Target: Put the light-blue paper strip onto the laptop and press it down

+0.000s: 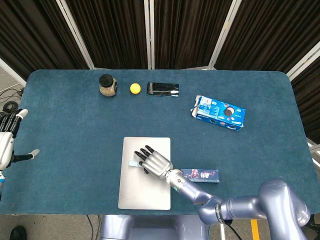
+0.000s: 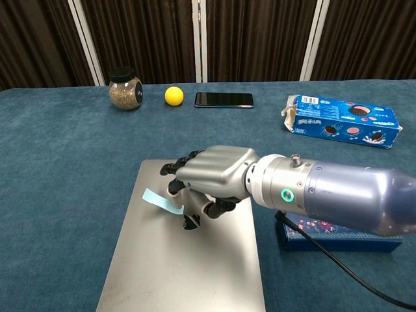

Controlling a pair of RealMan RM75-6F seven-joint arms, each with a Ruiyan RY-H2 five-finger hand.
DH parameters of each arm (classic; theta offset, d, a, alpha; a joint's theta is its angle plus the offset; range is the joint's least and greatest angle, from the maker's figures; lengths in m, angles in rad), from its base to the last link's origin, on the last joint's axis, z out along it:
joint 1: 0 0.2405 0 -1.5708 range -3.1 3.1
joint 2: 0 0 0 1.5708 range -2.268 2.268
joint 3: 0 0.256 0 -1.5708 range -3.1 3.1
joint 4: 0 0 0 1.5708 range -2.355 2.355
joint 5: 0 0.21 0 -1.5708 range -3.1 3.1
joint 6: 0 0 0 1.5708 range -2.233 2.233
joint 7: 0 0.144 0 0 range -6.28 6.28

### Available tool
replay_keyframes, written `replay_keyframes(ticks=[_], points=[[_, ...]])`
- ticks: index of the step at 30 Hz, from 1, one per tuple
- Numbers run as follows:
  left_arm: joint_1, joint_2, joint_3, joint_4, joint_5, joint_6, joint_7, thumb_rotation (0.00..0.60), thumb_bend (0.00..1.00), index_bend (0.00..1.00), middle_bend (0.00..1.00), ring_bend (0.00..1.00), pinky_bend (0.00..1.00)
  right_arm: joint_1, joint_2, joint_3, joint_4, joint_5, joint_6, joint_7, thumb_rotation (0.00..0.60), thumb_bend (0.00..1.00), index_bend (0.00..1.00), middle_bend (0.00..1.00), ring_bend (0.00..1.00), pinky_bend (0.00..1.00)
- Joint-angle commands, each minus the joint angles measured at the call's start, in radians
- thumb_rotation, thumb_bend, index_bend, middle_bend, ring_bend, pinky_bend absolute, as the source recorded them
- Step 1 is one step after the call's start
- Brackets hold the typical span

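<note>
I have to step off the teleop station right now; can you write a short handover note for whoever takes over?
Right hand pinches one end of the light-blue paper strip, low over the closed laptop. The strip's free end points left and looks raised rather than flat.
Left hand is open, off the table's left edge, holding nothing.
Done: strip brought over the laptop lid.
Left: lay the strip flat, release it, press it down.
Note: a dark-blue box sits just right of the laptop, under the right forearm.
</note>
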Motion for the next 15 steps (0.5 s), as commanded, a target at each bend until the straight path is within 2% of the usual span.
replay_keyframes(ticks=[1, 15], points=[[0.000, 0.000, -0.001, 0.000, 0.000, -0.001, -0.001, 0.600, 0.00, 0.00, 0.00, 0.00, 0.00, 0.002, 0.003, 0.006, -0.001, 0.002, 0.002, 0.001, 0.600, 0.93, 0.37, 0.00, 0.00, 0.00], [0.000, 0.001, -0.003, 0.000, -0.001, -0.004, -0.002, 0.600, 0.00, 0.00, 0.00, 0.00, 0.00, -0.003, -0.006, -0.018, 0.028, 0.015, -0.010, -0.011, 0.600, 0.93, 0.37, 0.00, 0.00, 0.00]])
